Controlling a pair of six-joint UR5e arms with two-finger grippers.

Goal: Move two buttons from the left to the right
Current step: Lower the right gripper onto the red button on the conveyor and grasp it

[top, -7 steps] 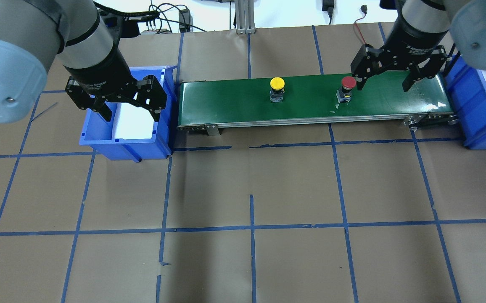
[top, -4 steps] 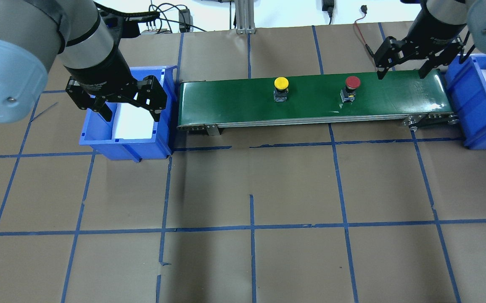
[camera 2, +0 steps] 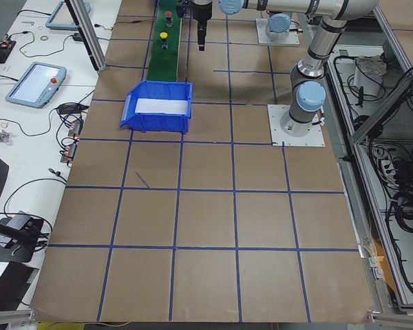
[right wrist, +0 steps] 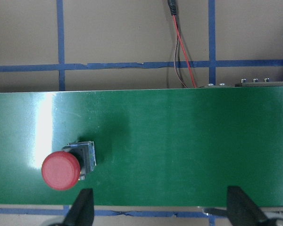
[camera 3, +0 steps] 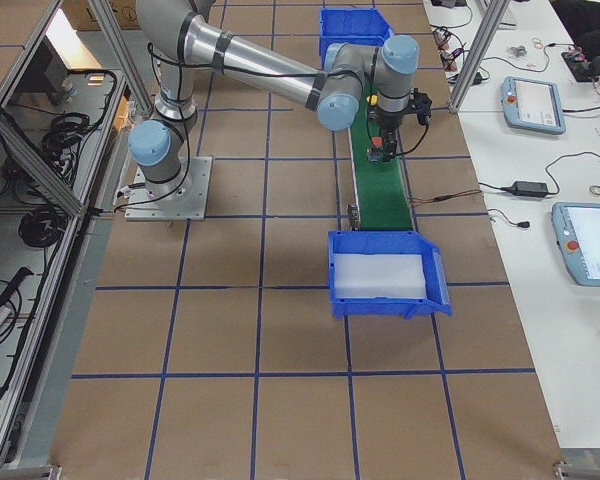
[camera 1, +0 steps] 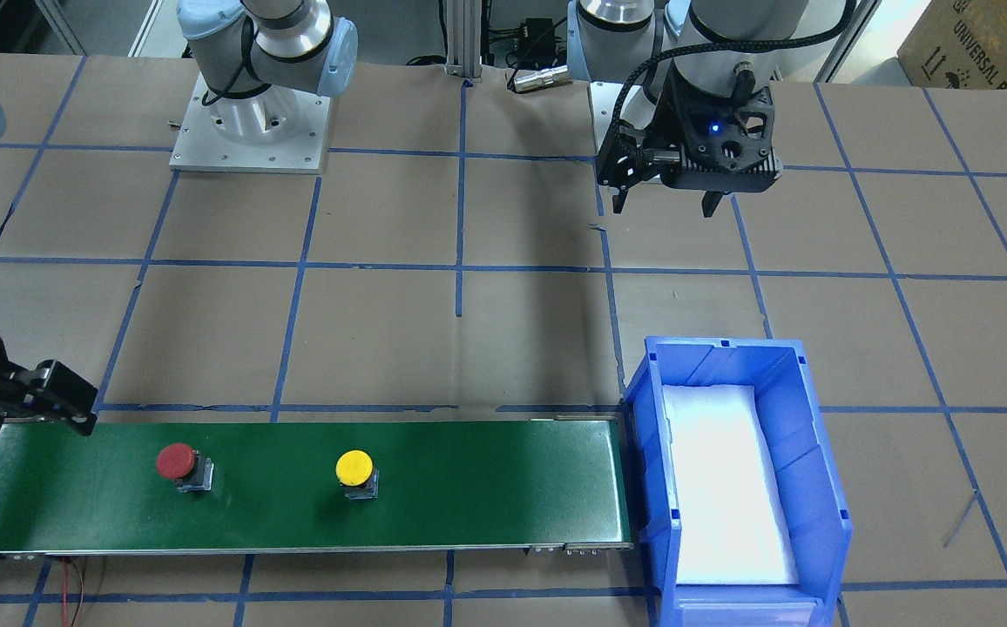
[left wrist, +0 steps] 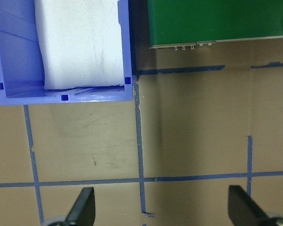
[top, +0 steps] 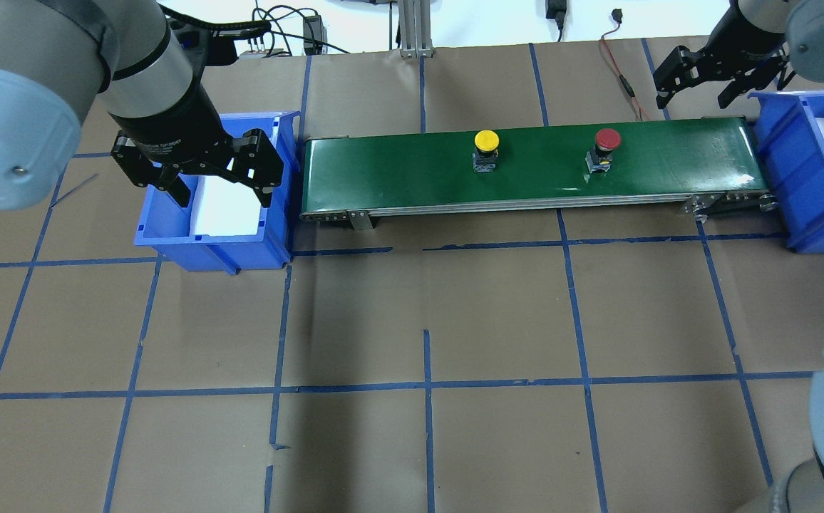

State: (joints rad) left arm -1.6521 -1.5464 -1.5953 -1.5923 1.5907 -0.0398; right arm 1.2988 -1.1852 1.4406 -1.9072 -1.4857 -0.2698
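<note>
Right wrist-mounted, red button (right wrist: 61, 170) (yellow button (top: 485, 140) overhead)

The left arm (top: 145, 68) filled the upper left of the overhead view, its wrist pointing down. The left gripper (top: 223, 191) hung there with fingers spread wide. The right gripper (top: 696, 91) sat in the upper right corner, fingers also apart, possibly tilted slightly.

Cropped, covered and tiny
The right bin (top: 783, 164) is cropped by the overhead view's edge, the right gripper (top: 693, 103) by the front view's. The left bin (top: 170, 239) is partly covered overhead by the left gripper (top: 225, 199). In the left side view the buttons (camera 2: 164, 36) are too small for detail.
</note>
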